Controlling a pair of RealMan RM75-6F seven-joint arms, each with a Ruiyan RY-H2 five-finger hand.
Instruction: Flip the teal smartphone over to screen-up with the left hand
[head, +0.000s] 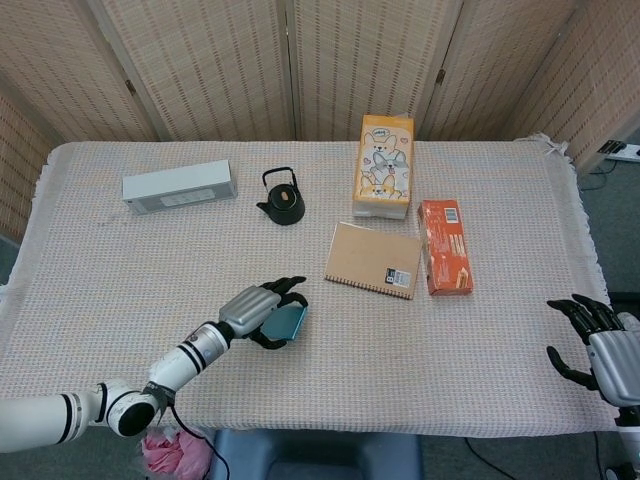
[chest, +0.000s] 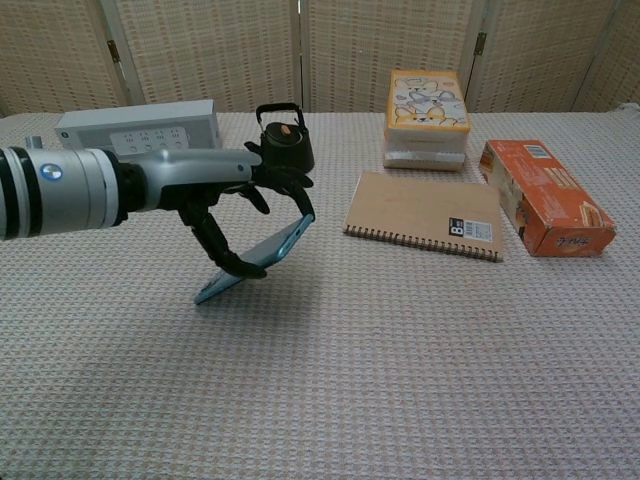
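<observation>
The teal smartphone (head: 287, 322) (chest: 262, 254) is tilted steeply on edge, its lower left end touching the tablecloth and its right end raised. My left hand (head: 258, 311) (chest: 232, 197) grips it, thumb on the phone's near edge and fingers over its upper edge. The forearm reaches in from the lower left. The screen is on the underside. My right hand (head: 590, 339) hovers off the table's right edge, fingers spread and holding nothing; the chest view does not show it.
A black teapot (head: 282, 200) (chest: 281, 142) stands behind the left hand. A brown notebook (head: 372, 259) (chest: 425, 214), an orange box (head: 444, 246) (chest: 542, 195), a cartoon-print box (head: 384, 165) and a grey bar-shaped device (head: 179, 186) (chest: 135, 129) lie further back.
</observation>
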